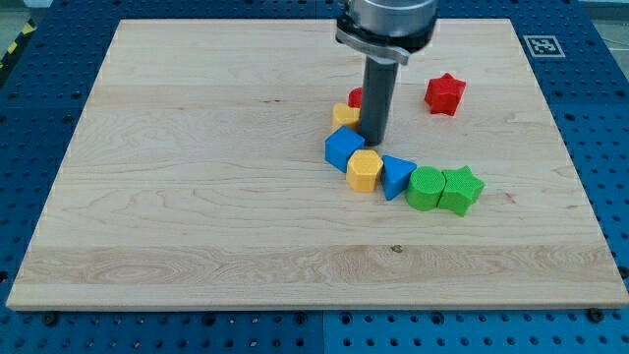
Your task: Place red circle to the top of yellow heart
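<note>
The red circle [356,97] shows only as a small red sliver at the left side of the rod, near the board's middle top. The yellow heart [344,114] lies just below and left of it, touching or nearly touching it and partly hidden by the rod. My tip [376,141] rests on the board just right of the yellow heart, below the red circle and at the upper right edge of the blue cube [344,149].
A yellow hexagon [365,170], blue triangle [396,177], green circle [426,188] and green star [460,189] form a curved row running right from the blue cube. A red star [444,93] sits alone at the upper right. The wooden board [197,197] lies on a blue pegboard.
</note>
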`<state>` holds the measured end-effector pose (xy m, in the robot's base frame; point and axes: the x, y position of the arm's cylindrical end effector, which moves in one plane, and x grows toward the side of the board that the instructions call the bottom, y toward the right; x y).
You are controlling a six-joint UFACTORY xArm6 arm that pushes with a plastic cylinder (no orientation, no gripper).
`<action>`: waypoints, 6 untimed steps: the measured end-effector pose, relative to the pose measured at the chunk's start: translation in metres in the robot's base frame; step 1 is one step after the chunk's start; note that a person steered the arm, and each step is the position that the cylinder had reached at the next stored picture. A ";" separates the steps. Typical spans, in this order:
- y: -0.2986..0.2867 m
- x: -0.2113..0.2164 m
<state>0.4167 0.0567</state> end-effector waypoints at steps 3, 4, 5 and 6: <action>0.032 -0.021; 0.032 -0.048; 0.011 -0.063; -0.003 -0.063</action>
